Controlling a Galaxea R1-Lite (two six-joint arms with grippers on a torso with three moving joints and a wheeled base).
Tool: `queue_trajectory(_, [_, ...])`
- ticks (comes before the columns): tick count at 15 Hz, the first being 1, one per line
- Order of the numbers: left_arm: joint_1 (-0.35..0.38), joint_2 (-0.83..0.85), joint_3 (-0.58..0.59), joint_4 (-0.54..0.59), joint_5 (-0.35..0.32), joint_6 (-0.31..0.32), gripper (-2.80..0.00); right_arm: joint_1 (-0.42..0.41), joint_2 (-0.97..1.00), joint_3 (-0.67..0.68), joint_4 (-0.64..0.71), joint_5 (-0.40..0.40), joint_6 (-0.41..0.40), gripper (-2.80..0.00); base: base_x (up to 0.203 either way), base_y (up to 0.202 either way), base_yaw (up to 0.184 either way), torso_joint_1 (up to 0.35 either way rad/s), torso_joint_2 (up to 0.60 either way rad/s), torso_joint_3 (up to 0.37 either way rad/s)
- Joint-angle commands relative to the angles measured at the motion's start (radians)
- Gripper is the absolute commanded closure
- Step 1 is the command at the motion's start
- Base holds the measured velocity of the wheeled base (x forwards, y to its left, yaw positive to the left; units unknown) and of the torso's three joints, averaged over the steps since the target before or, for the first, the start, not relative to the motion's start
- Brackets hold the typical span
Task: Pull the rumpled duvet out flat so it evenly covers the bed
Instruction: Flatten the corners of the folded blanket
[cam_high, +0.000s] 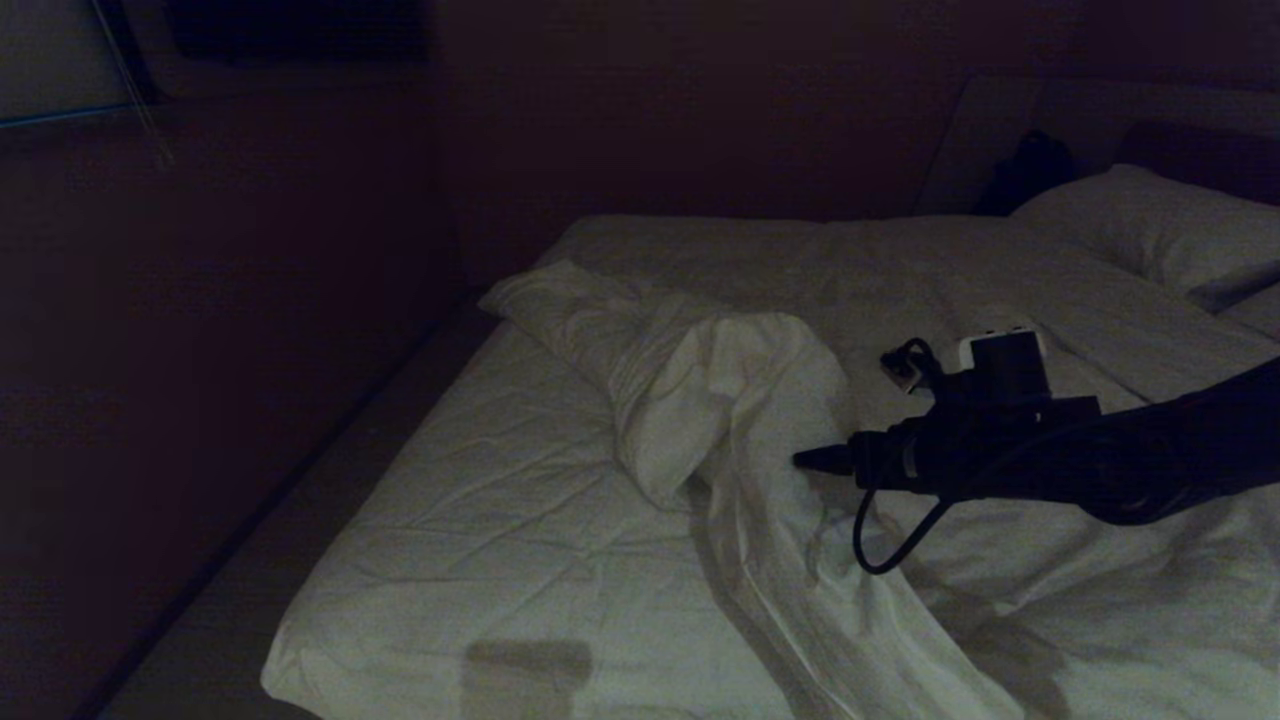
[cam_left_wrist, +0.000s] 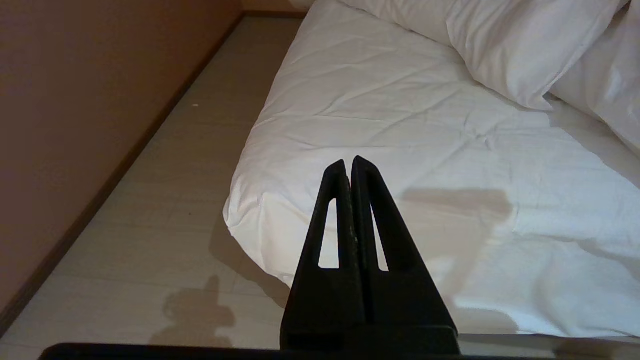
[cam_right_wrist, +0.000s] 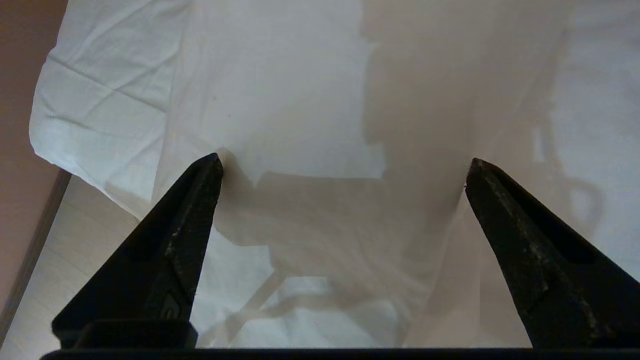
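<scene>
The bed (cam_high: 470, 520) has its white fitted sheet bare on the near left side. The duvet (cam_high: 720, 400) lies rumpled, bunched in a thick folded ridge across the middle and spreading toward the right. My right gripper (cam_high: 820, 460) reaches in from the right, its tip at the ridge's right flank. In the right wrist view the right gripper (cam_right_wrist: 345, 161) is open wide just above a duvet (cam_right_wrist: 320, 220) fold, nothing between its fingers. My left gripper (cam_left_wrist: 350, 162) is shut and empty, hanging off the bed's (cam_left_wrist: 375, 100) near left corner, with the puffy duvet (cam_left_wrist: 500, 50) beyond.
A pillow (cam_high: 1150, 230) lies at the far right against the dark headboard (cam_high: 1200, 150), with a dark object (cam_high: 1030, 170) beside it. A narrow strip of floor (cam_left_wrist: 165, 190) runs between the bed's left edge and the wall (cam_left_wrist: 75, 100).
</scene>
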Motion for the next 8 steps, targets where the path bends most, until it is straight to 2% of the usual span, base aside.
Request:
queue_trajectory(1, [0.0, 0.0, 0.0, 0.0, 0.0, -0.001, 0.0, 0.001, 0.003, 0.002, -0.002, 0.003, 0.002, -2.8, 0.0, 0.0, 0.0, 0.0, 0.0, 0.0])
queue_trajectory(8, [0.0, 0.0, 0.0, 0.0, 0.0, -0.001, 0.0, 0.003, 0.003, 0.006, -0.002, 0.002, 0.0, -2.8, 0.0, 0.0, 0.0, 0.0, 0.0, 0.0])
